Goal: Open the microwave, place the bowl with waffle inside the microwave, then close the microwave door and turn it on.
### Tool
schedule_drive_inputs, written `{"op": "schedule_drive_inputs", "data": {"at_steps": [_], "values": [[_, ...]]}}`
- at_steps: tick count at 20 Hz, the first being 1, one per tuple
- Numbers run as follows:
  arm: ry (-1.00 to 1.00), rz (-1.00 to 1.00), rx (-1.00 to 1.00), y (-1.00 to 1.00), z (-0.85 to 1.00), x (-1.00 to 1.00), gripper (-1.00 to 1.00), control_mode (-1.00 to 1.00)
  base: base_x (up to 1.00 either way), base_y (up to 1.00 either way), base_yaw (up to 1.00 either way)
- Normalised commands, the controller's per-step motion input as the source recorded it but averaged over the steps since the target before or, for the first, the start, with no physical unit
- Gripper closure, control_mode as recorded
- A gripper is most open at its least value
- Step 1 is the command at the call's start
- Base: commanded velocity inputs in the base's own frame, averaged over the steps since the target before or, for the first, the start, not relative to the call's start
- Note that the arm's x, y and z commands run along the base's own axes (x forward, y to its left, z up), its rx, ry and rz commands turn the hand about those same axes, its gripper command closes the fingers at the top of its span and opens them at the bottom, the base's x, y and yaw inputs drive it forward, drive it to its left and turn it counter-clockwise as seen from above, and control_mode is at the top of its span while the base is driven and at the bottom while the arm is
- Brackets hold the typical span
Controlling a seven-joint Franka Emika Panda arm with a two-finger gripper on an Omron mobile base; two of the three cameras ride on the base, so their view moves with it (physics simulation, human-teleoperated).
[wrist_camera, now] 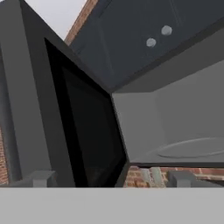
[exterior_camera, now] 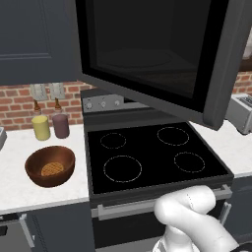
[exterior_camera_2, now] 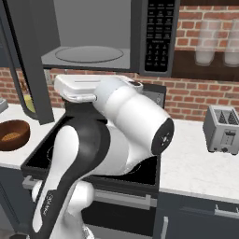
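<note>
Left base view: the microwave door (exterior_camera: 162, 54) stands swung wide open over the black stove top (exterior_camera: 152, 155), its black glass window facing the camera. On the white counter (exterior_camera: 15, 184) left of the stove sits the bowl (exterior_camera: 49, 166), with the waffle (exterior_camera: 52, 169) lying inside it. Behind the bowl, near the brick wall, stand a yellow bottle (exterior_camera: 41, 127) and a purple bottle (exterior_camera: 61, 125), just beside each other. A toaster (exterior_camera: 241, 113) sits at the far right.

Right base view: the microwave (exterior_camera_2: 109, 35) hangs open above the stove — grey interior, round turntable (exterior_camera_2: 89, 53) bare, keypad strip (exterior_camera_2: 157, 35) to its right. The bowl (exterior_camera_2: 13, 134) rests at the left edge on the counter, well apart from the arm.

Hand view: the gripper (wrist_camera: 113, 179) has its fingertips (wrist_camera: 39, 179) spread wide with nothing between them, looking up at the open door (wrist_camera: 74, 127) and the cavity — both apart from the fingers.
</note>
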Motion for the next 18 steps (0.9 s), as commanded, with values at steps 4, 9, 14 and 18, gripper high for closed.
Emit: {"op": "schedule_drive_inputs", "data": {"at_steps": [4, 9, 14, 18], "values": [[0.00, 0.32, 0.04, 0.17, -0.09, 0.61, -1.00, -1.00, 0.00, 0.00, 0.00], [0.00, 0.22, 0.00, 0.37, -0.03, 0.15, -1.00, -1.00, 0.00, 0.00, 0.00], [0.00, 0.12, 0.00, 0.45, 0.00, 0.00, -1.00, -1.00, 0.00, 0.00, 0.00], [0.00, 0.08, 0.00, 0.45, 0.00, -0.06, -1.00, -1.00, 0.00, 0.00, 0.00]]}}
